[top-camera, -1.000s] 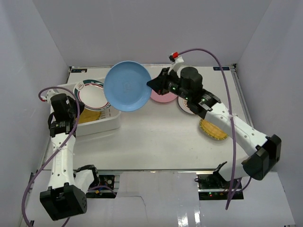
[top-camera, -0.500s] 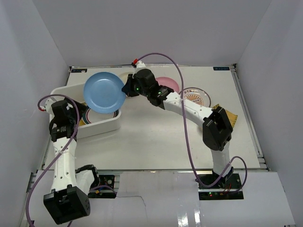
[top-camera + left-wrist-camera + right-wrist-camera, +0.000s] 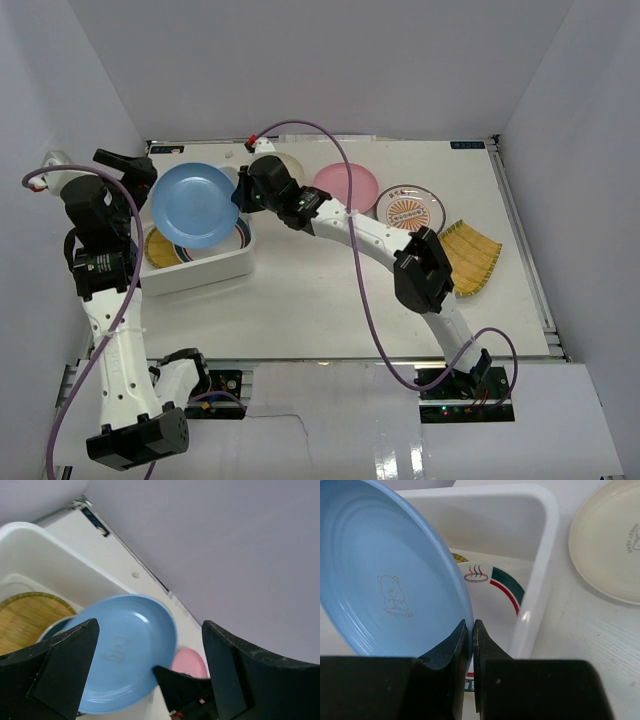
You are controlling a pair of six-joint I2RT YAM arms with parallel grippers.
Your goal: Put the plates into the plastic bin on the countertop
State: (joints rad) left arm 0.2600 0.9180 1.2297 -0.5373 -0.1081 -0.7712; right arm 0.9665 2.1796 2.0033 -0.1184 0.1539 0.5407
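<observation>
Bear-printed blue plate has moved over plastic bin, pinched by right claw; left claw spread.

Right wrist view: the blue plate held in your right claw runs off the left and top edges. Beyond the claw tips it hides most of the green-red rimmed plate, and only a sliver of the yellow woven plate shows. To the claw's right, the cream plate is cut by the frame edge. Left wrist view: the blue plate is blurred, and both fingers of your left claw run off the bottom edge.
</observation>
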